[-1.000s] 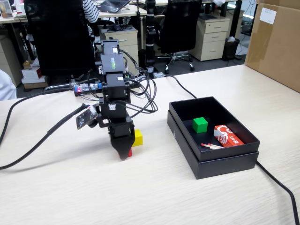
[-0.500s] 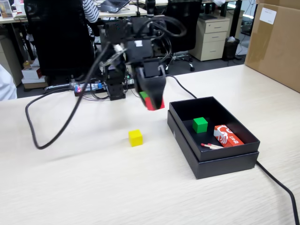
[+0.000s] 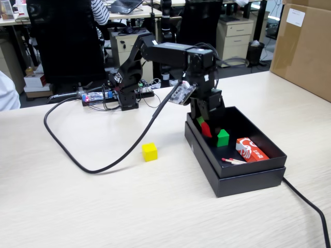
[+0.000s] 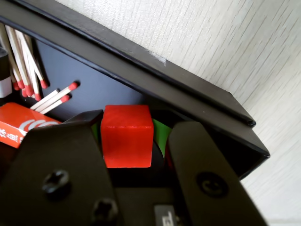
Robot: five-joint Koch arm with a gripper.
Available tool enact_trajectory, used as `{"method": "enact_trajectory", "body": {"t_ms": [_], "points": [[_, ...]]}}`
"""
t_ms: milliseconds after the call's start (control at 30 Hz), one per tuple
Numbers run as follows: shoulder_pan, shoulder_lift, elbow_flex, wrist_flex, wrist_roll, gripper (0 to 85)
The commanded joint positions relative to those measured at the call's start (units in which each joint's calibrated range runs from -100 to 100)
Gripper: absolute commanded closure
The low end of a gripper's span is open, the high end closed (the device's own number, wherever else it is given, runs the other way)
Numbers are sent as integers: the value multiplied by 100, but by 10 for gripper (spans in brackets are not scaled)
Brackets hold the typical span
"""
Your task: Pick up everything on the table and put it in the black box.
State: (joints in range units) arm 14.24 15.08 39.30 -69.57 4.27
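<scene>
Crowding the claw (image 3: 205,127) — green cube (image 3: 223,137), matches (image 4: 51,96), packet (image 3: 250,149)

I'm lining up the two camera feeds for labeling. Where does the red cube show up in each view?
Fixed view: the red cube is right of centre, held in the gripper just inside the black box at its left wall, beside the green cube.
Wrist view: the red cube is at centre, between the jaws.
Shared landmark: the box's left wall, and the red-and-white packet inside.
</scene>
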Motion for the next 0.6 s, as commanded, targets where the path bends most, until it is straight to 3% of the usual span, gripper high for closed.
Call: {"method": "enact_trajectory", "body": {"t_ms": [0,33,267,367,567], "points": [[-20,-34,359,67,54,843],[-49,116,277,67,54,738],[-59,276,-31,50,54,477],[-63,104,-58,50,54,411],[-122,-1307,-176,59,49,402]]}}
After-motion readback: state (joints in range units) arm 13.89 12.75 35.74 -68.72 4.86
